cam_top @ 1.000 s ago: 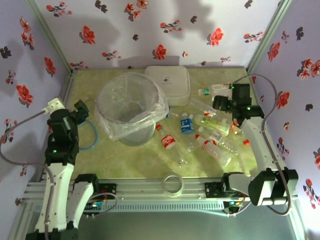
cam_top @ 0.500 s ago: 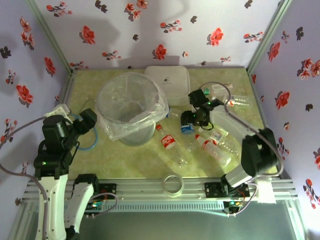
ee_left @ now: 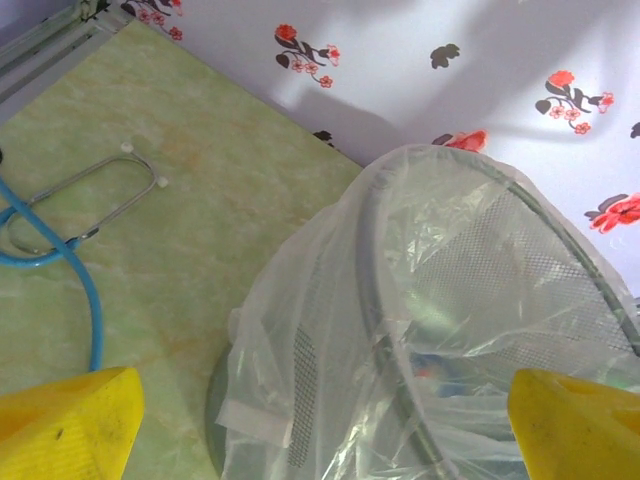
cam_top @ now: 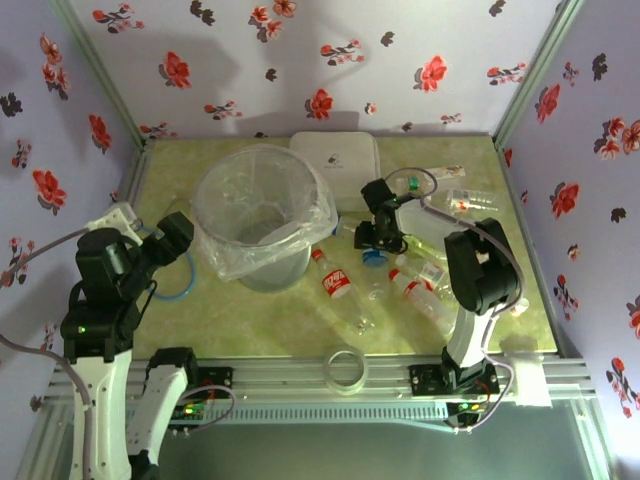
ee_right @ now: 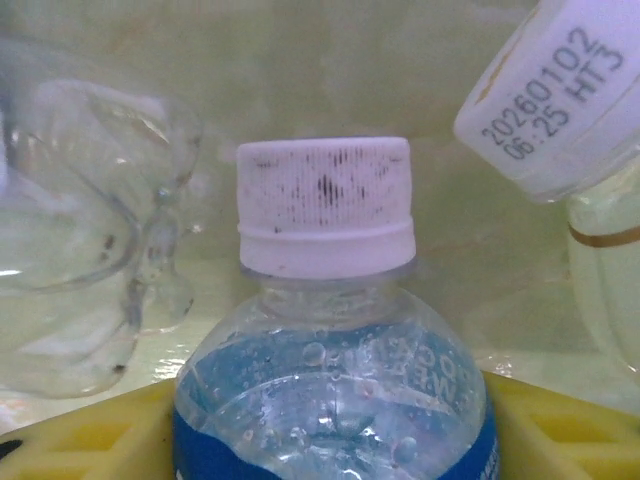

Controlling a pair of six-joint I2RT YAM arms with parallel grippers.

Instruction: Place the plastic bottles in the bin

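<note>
Right wrist: blue-labelled bottle [ee_right: 327, 330] between fingers [ee_right: 570, 430] of right hand [ee_right: 326, 428], base cut off.

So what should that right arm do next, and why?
Probably squeeze the right jaws firmly onto the blue-labelled bottle: they flank it on both sides, with its white cap pointing away, but a firm grip isn't evident yet.

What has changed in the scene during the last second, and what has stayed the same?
The right gripper swung leftward and came down over the blue-label bottle, its jaws closing beside it; a firm grip cannot be confirmed. The left gripper shifted slightly and stays open. The bin and the red-label bottle did not move.
</note>
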